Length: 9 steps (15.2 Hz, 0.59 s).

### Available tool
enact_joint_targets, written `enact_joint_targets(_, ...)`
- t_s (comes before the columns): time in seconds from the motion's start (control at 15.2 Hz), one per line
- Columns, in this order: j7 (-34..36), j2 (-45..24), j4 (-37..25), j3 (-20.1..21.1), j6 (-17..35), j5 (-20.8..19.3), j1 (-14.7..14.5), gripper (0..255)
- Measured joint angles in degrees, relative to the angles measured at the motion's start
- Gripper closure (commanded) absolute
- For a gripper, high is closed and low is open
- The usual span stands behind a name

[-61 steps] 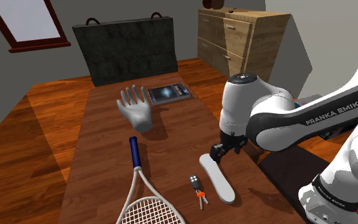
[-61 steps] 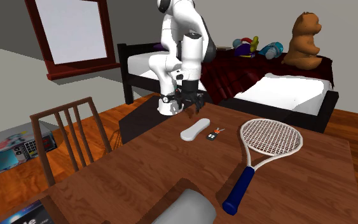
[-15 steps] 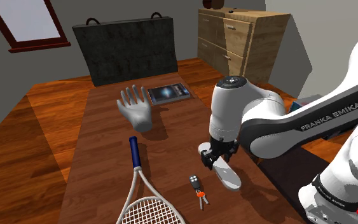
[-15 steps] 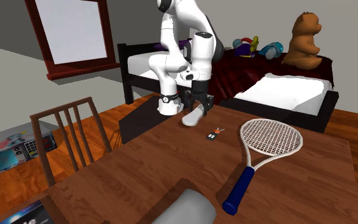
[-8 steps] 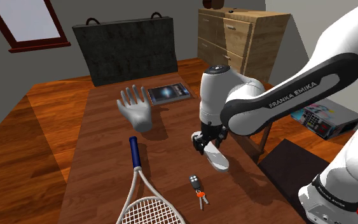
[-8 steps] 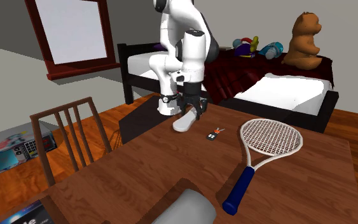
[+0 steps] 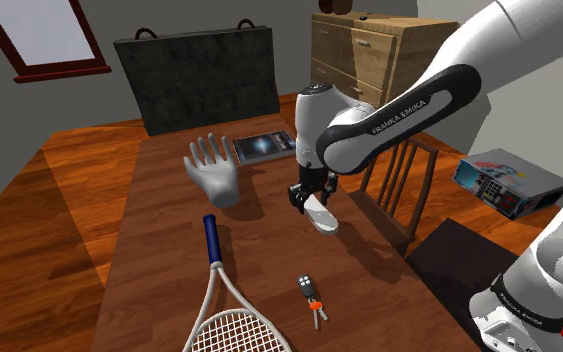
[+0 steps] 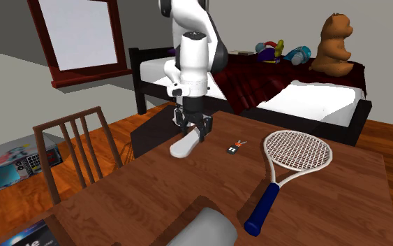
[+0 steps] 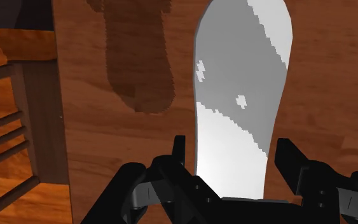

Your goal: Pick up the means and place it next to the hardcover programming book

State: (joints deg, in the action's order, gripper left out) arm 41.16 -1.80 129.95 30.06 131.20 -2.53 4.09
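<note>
Carried up off the table (image 7: pixel 159 245) and toward the book over four seconds, the white slab (image 7: pixel 321 216) hung clenched between the black fingers of the gripper (image 7: pixel 309 197), gripped at one end with its free end drooping. Nearest the shoulder camera lay a racket (image 7: pixel 221 305) with a blue handle and, just beside it, a set of keys (image 7: pixel 311 294). Beyond them the slab hovered clear of the wood, casting its shadow on the tabletop, roughly midway between the keys and the book (image 7: pixel 264 147). A chair (image 7: pixel 397 182) stood at the table's edge, near the arm. Farther on, a grey glove (image 7: pixel 214 170) rested palm up, just beside the book. A black case (image 7: pixel 197 80) and a wooden dresser (image 7: pixel 379 60) stood behind the table. From the wrist, the gripper (image 9: pixel 231 153) clasped the slab (image 9: pixel 241 83) on both long sides. The second exterior camera showed the gripper (image 8: pixel 193 126) holding the slab (image 8: pixel 185 146) above the table's far end.
</note>
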Motion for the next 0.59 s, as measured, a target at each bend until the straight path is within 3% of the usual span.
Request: enact_joint_targets(0.59,-2.2,-16.6,-20.7,-4.3,-5.9,-8.4,1.4,255)
